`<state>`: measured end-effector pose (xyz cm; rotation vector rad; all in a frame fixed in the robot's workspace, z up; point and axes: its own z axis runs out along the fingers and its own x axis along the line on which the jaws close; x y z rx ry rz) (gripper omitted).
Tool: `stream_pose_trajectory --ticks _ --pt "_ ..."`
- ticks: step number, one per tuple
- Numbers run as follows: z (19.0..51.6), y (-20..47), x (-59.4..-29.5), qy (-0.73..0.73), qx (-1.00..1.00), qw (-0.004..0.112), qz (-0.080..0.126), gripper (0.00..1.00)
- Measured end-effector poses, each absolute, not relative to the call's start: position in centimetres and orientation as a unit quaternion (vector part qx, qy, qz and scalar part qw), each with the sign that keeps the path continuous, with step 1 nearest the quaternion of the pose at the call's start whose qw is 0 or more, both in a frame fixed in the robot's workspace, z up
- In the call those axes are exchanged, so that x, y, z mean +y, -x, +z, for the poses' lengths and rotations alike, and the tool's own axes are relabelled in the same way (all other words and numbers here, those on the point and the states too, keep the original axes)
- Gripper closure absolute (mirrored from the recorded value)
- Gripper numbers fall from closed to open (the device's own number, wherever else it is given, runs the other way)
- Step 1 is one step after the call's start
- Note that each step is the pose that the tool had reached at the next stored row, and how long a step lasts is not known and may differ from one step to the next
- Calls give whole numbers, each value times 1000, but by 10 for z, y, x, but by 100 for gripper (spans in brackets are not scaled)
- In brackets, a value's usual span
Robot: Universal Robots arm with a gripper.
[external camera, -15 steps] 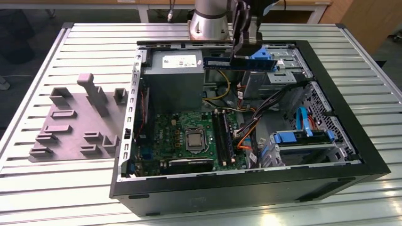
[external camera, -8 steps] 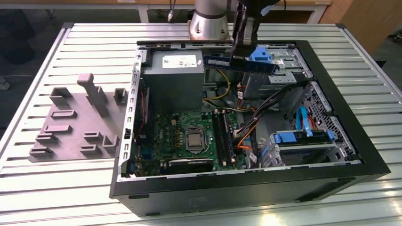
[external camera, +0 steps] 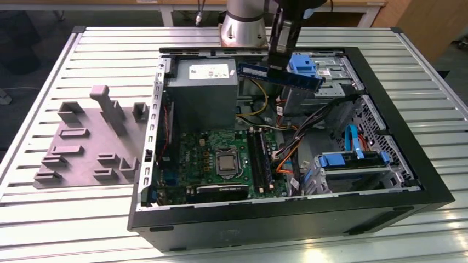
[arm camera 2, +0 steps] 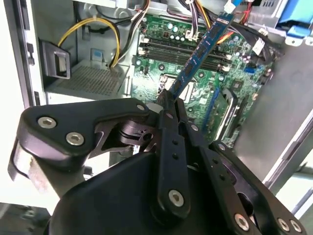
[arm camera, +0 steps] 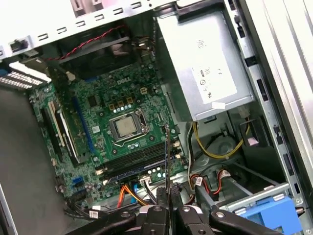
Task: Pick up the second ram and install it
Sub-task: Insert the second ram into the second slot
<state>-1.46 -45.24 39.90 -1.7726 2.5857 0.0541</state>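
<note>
While my pincer (external camera: 279, 67) was clenched on the second ram (external camera: 281, 75), the stick hung crosswise under my fingertips, high above the open computer case (external camera: 292, 219) and touching nothing else. The memory slots (external camera: 260, 159) lay well below me on the motherboard (external camera: 212, 159).

My worry was the narrow grasp. Pinched over a short stretch, the long stick could pivot between my fingers, meet a slot skewed and jam or bend. A tilted descent might also snag the cable bundle (external camera: 289, 156) lying just beside the slots.

As for room, the blue drive caddy (external camera: 303, 66) sat just beside my pincer and the power supply (external camera: 201, 87) stood near on the other side. Between them, straight beneath me, the board lay open, fenced farther out by the case's walls.
</note>
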Motion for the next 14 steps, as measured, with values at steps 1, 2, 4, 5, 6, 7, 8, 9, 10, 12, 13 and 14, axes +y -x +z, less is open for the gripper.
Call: stream_pose_trajectory --ticks 1,2,4,5,6,7,8,9,10,12,13,14 --pt "399 15 -452 559 829 3 17 86" --pt "399 15 -452 553 833 3 17 86" --pt "398 15 -452 540 842 4 17 86" --pt "398 15 -452 534 845 4 17 86" --pt "398 15 -452 528 849 4 17 86" --pt "398 15 -452 522 853 4 17 86" --pt "397 15 -452 516 856 4 17 86" --pt "397 15 -452 511 859 4 17 86" --pt "397 15 -452 506 862 4 17 86" --pt "397 15 -452 497 868 4 17 86" --pt "397 15 -452 492 870 5 17 86" --pt "396 15 -452 487 873 5 17 86"
